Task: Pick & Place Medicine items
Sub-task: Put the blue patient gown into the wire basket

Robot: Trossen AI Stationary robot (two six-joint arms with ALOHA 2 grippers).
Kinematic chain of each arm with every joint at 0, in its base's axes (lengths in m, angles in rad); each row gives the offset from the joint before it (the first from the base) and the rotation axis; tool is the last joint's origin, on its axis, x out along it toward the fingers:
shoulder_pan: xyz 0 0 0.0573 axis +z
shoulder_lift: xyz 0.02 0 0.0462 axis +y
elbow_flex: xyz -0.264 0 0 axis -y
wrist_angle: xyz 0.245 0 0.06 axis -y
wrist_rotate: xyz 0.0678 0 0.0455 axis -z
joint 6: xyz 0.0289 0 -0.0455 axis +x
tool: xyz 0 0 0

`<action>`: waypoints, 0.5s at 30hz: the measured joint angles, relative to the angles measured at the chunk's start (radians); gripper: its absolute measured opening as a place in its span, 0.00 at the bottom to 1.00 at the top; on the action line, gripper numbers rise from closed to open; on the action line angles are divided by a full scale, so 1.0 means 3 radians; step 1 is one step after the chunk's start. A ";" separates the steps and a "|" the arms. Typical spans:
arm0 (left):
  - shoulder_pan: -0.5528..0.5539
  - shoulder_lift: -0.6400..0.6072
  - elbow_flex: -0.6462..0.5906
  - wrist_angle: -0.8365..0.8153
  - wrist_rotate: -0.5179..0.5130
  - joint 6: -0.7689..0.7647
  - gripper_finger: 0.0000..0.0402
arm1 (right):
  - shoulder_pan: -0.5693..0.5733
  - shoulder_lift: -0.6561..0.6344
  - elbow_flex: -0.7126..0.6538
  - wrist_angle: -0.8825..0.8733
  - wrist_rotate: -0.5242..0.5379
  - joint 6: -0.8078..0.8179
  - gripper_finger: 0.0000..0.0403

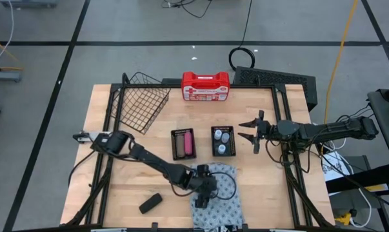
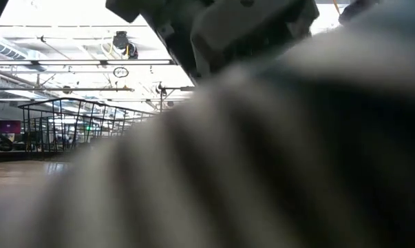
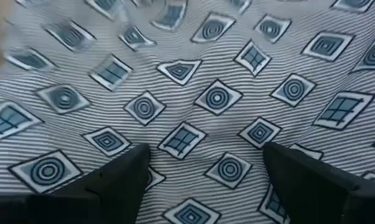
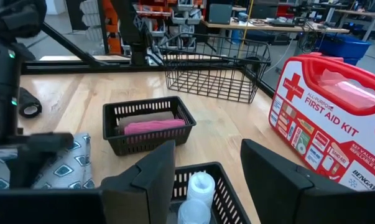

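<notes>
Left tool (image 1: 205,193) open, low over cloth (image 1: 223,206); nothing between its fingers. Right tool (image 1: 251,128) open, beside bottle tray (image 1: 222,141). Black block (image 1: 150,203) on counter (image 1: 136,180). Risk: fingers snag cloth, grab fabric instead

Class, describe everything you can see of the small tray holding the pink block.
The black mesh tray is a small rectangular basket with slotted, plastic-looking walls. It sits flat on the wooden table, left of the tray of white bottles in the high view. Inside lie a pink block and a brown block, side by side. Neither gripper touches it.
</notes>
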 joint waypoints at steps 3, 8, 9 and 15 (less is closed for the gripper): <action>0.0005 0.0076 0.0007 -0.0042 0.0073 -0.0031 0.81 | 0.0000 0.0001 0.0000 -0.0001 0.0000 0.0003 0.42; 0.0005 0.0182 0.0020 -0.0191 0.0014 -0.0220 0.81 | 0.0000 0.0001 0.0000 -0.0003 0.0000 0.0003 0.42; 0.0006 0.0208 0.0020 -0.0198 0.0023 -0.0263 0.80 | 0.0000 0.0000 0.0000 -0.0003 0.0000 0.0003 0.42; 0.0021 0.0236 0.0015 -0.0232 0.0112 -0.0383 0.62 | 0.0000 0.0001 0.0000 -0.0005 0.0000 0.0003 0.42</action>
